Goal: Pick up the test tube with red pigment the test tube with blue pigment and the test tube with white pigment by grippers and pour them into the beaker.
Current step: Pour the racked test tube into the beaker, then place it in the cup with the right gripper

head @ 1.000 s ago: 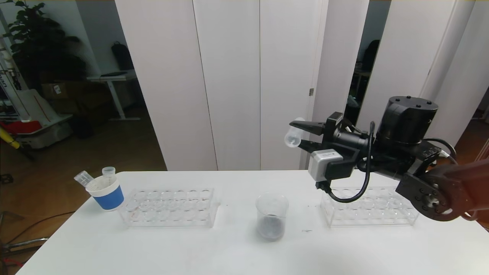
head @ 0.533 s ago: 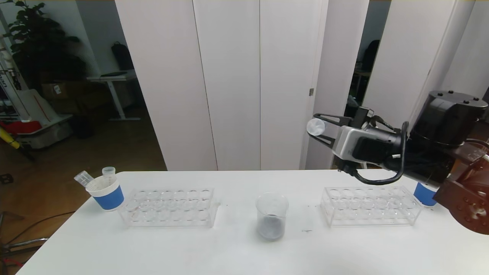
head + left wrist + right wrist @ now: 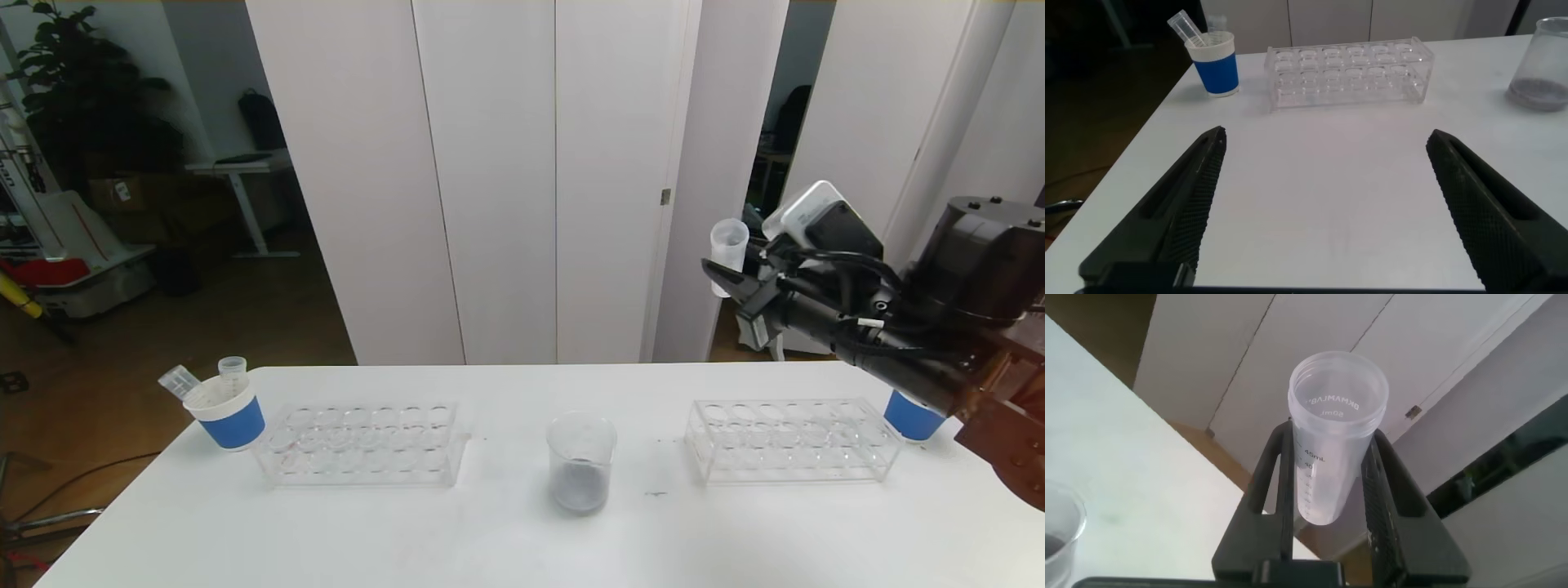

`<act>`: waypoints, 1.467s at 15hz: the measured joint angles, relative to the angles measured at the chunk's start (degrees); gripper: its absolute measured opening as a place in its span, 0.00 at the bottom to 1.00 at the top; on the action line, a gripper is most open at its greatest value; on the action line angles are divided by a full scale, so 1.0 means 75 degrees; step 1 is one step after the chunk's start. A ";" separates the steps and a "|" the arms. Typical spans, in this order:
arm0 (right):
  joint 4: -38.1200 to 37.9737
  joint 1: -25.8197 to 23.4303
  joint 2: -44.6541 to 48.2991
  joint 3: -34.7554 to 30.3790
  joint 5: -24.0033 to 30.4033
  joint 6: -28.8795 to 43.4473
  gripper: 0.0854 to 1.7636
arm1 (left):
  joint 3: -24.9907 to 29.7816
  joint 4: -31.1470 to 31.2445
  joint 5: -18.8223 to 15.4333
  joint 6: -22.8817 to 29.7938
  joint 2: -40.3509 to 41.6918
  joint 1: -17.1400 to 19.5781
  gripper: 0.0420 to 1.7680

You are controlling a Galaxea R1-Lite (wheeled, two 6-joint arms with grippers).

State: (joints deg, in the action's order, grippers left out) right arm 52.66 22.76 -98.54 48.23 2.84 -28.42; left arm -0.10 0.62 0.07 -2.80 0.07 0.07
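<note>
Head view hides my left gripper (image 3: pixel 1323 204); its wrist camera shows the fingers spread wide over the table (image 3: pixel 490 539). My right gripper (image 3: pixel 729 282) is clamped on the test tube with white pigment (image 3: pixel 727 253), upright, mouth up, contents hard to judge. The beaker (image 3: pixel 580 461) stands at seven o'clock from it, well apart.

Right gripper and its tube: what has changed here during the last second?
The right gripper, shut on the test tube, drew back toward the robot's right and turned it from lying sideways to upright, mouth up. The beaker, both racks and the left cup stayed put.
</note>
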 joint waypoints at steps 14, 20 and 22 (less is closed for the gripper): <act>-0.0143 -0.1282 0.0242 -0.0551 -0.0731 0.3898 0.29 | 0.0000 0.0000 0.0000 0.0000 0.0000 0.0000 0.99; -0.0153 -0.3402 0.0647 -0.0575 0.0128 0.3565 0.29 | 0.0000 0.0000 -0.0003 0.0000 0.0000 0.0000 0.99; -0.0146 -0.4286 0.0717 -0.0558 0.0554 0.3521 0.29 | 0.0000 -0.0003 -0.0003 0.0000 0.0000 0.0000 0.99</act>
State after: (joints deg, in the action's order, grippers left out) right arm 51.57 -9.39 -93.16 44.04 7.00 -2.01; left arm -0.10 0.60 0.05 -2.80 0.07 0.07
